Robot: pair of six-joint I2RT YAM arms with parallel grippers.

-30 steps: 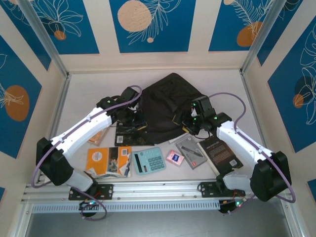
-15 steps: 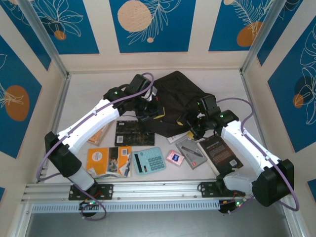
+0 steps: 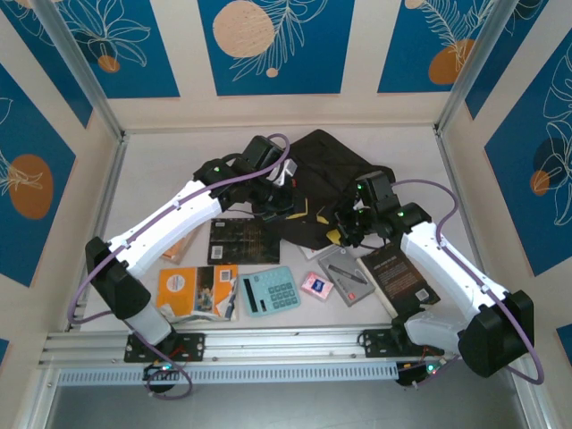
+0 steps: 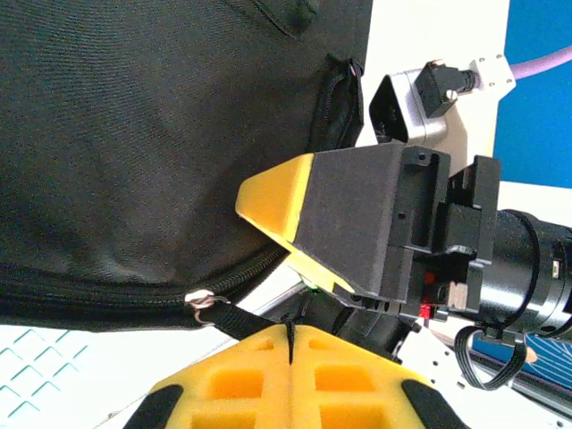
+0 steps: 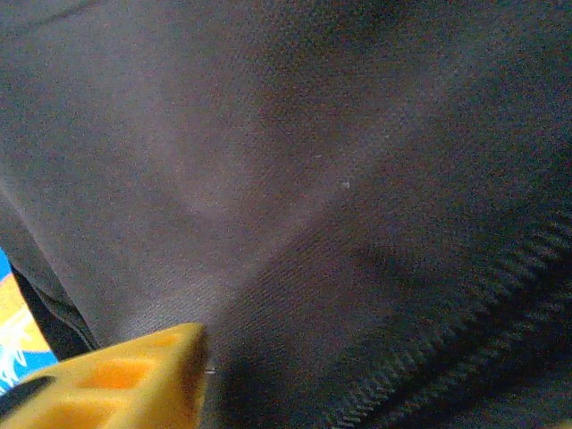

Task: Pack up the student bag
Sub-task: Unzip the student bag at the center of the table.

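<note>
The left tool (image 4: 290, 344) is clenched on a pull strap (image 4: 239, 317) of the large black soft fabric student bag (image 3: 313, 170). The bag lies mid-way across the counter (image 3: 161, 179), its long axis running far to near and its narrow end toward the back wall. The right tool (image 3: 345, 232) meets the bag's right edge, and I cannot tell whether it grips.

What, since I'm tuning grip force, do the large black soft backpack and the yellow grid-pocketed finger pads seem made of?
Large black soft backpack: woven synthetic cloth, probably nylon or polyester, matte; fine weave grain, soft folds, coil zipper. Yellow grid-pocketed finger pads: matte moulded plastic or firm rubber, unclear which; crisp square recesses, no shine.
</note>
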